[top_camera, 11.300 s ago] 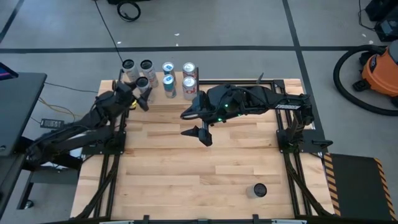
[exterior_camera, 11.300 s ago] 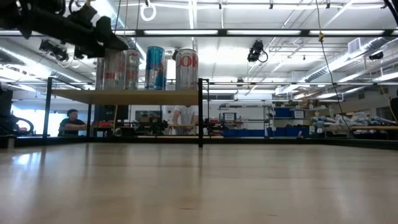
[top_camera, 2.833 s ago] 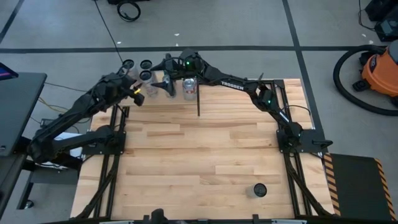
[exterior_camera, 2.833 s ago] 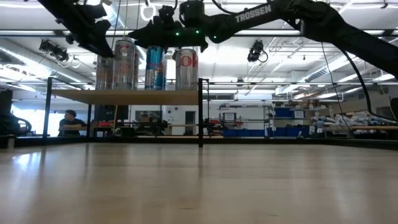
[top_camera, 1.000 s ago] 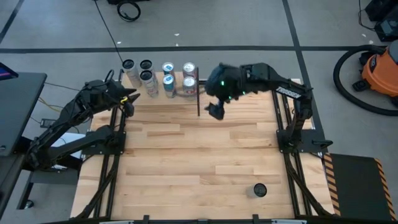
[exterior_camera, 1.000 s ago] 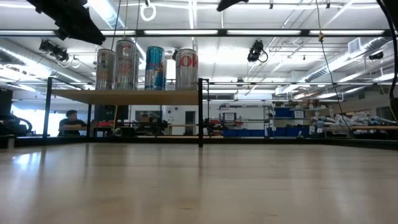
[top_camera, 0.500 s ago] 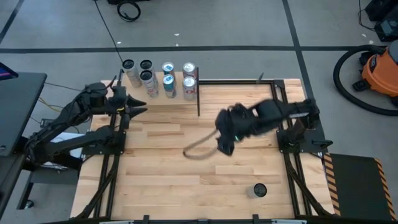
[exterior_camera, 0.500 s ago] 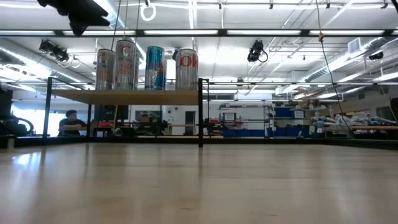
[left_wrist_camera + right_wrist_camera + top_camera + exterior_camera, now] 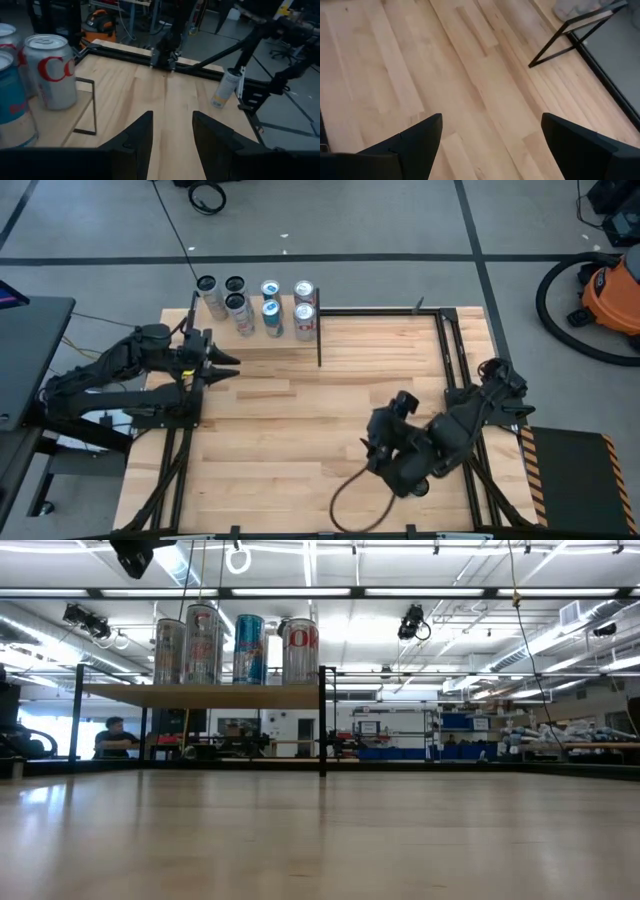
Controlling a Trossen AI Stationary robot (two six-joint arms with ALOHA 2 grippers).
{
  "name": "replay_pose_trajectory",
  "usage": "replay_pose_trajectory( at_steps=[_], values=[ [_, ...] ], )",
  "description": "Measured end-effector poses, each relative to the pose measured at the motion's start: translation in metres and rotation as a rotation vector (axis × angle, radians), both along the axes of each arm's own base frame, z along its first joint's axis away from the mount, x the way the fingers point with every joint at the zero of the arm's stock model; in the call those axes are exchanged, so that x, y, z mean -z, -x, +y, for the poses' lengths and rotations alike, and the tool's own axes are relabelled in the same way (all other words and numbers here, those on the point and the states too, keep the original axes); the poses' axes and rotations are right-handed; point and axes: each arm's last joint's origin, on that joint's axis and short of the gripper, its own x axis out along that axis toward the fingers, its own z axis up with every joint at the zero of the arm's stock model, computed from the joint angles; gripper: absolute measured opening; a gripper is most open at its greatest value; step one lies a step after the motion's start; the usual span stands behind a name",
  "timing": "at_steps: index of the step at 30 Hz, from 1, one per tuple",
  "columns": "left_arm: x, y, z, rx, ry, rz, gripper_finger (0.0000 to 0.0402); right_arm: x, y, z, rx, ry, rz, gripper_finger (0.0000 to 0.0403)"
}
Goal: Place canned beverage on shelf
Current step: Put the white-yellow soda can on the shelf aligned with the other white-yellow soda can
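Near the table's front right corner, a canned beverage stands upright; the right gripper, fingers spread and empty, hovers beside it, far nearer than the left gripper, parted, empty, by the shelf.

One camera is looking straight down on the whole table from above. Another is sitting at tabletop level, facing the shelf across the room. Both wrist cameras are looking closely over the planks; the left one is also catching the shelf's cans.
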Motion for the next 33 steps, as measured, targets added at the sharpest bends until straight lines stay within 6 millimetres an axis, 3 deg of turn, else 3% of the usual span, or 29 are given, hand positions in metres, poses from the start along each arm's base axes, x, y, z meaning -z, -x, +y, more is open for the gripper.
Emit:
replay_pose_trajectory(
  at_steps=[8, 18, 33],
  values=[
    [0.002, -0.006, -0.008, 0.079, 0.018, 0.019, 0.0144, 0.026, 0.028, 0.014, 0.066, 0.029, -0.040, 0.0350],
    [0.010, -0.027, -0.012, 0.122, 0.027, 0.106, 0.0144, 0.058, 0.087, 0.019, 0.188, -0.049, -0.147, 0.0350],
    [0.011, -0.042, -0.017, 0.168, 0.015, 0.100, 0.0144, 0.089, 0.165, 0.019, 0.111, -0.113, -0.203, 0.0350]
  ],
)
